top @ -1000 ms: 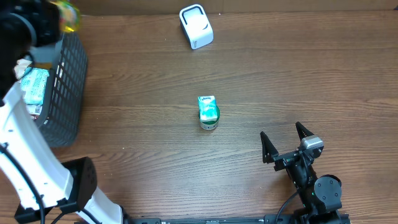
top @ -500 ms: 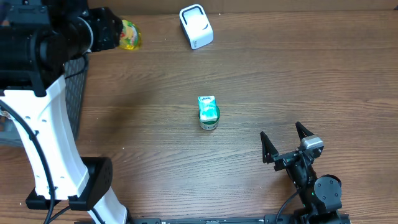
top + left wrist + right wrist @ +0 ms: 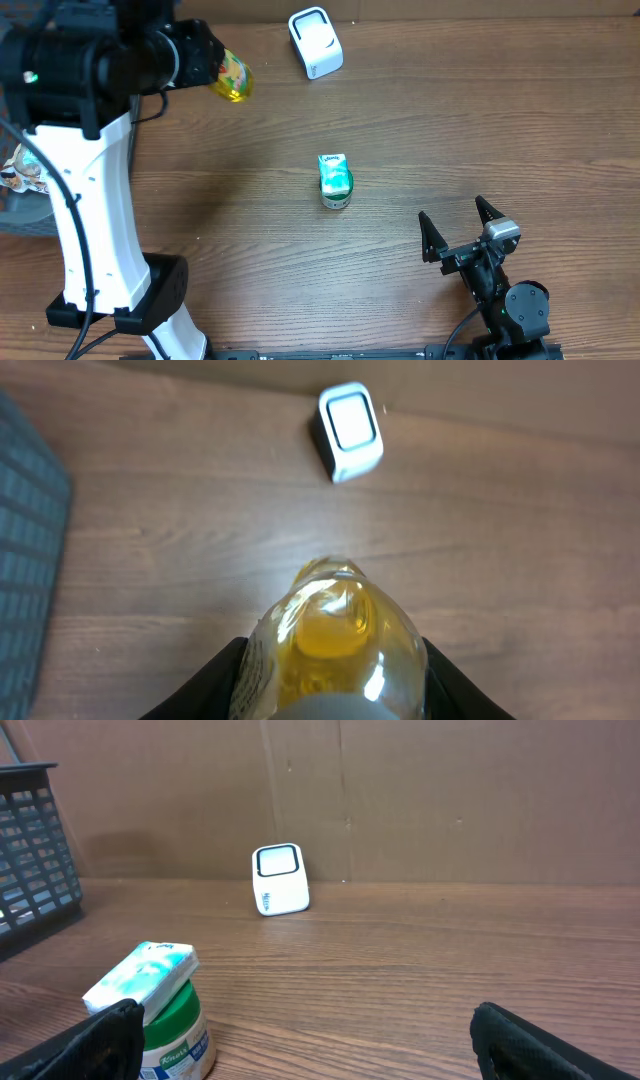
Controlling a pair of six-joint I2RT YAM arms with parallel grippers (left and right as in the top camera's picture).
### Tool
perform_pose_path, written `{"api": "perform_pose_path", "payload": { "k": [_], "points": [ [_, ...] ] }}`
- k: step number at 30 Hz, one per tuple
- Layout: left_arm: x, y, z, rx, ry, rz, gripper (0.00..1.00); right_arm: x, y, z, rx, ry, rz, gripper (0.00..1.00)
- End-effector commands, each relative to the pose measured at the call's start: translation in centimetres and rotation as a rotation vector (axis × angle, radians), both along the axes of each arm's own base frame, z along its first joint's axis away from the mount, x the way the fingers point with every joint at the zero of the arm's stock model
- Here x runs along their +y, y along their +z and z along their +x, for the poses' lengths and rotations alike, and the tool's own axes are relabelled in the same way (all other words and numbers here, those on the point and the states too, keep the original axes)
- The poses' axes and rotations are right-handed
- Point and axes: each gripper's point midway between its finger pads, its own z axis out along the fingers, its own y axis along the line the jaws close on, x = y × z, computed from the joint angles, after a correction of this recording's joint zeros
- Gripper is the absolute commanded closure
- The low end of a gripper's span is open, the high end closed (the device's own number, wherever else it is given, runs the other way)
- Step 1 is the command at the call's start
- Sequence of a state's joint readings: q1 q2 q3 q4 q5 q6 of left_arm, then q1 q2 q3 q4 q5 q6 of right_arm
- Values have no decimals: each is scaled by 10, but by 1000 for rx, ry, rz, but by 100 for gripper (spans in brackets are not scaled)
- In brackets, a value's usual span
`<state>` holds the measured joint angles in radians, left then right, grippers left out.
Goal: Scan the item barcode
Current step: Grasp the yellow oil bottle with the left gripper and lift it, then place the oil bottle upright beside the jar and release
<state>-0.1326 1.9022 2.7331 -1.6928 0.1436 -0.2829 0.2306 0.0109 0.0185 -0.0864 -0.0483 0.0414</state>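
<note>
A clear bottle of yellow liquid (image 3: pixel 234 78) hangs above the table's back left, with my left gripper (image 3: pixel 212 66) shut on it. In the left wrist view the bottle (image 3: pixel 336 630) fills the space between the two black fingers, and my left gripper (image 3: pixel 333 665) holds its sides. The white barcode scanner (image 3: pixel 315 42) stands at the back edge, right of the bottle and apart from it; it also shows ahead as the scanner (image 3: pixel 350 430) and the scanner (image 3: pixel 280 892). My right gripper (image 3: pixel 453 212) rests open near the front right, and nothing lies within the right gripper (image 3: pixel 305 1040).
A green-lidded jar with a teal tissue pack on top (image 3: pixel 334 181) stands mid-table; the same jar (image 3: pixel 168 1020) sits well to the left of my right gripper. A dark mesh basket (image 3: pixel 25 580) occupies the left side, also seen as the basket (image 3: pixel 35 830).
My left arm has swung right, away from the basket, carrying the yellow bottle closer to the scanner. The right arm has not moved.
</note>
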Motion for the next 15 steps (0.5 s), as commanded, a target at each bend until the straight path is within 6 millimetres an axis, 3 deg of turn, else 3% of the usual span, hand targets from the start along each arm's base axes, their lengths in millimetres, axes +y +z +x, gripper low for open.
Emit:
{"api": "perform_pose_path", "payload": {
  "k": [1, 9, 15],
  "points": [
    [-20, -10, -6, 54, -58, -51, 60, 2, -2, 0, -5, 9, -5, 0],
    [-48, -45, -14, 213, -147, -142, 77, 2, -2, 0, -4, 9, -5, 0],
    [-50, -85, -18, 334, -134, -48, 85, 2, -2, 0, -5, 9, -5, 0]
  ]
}}
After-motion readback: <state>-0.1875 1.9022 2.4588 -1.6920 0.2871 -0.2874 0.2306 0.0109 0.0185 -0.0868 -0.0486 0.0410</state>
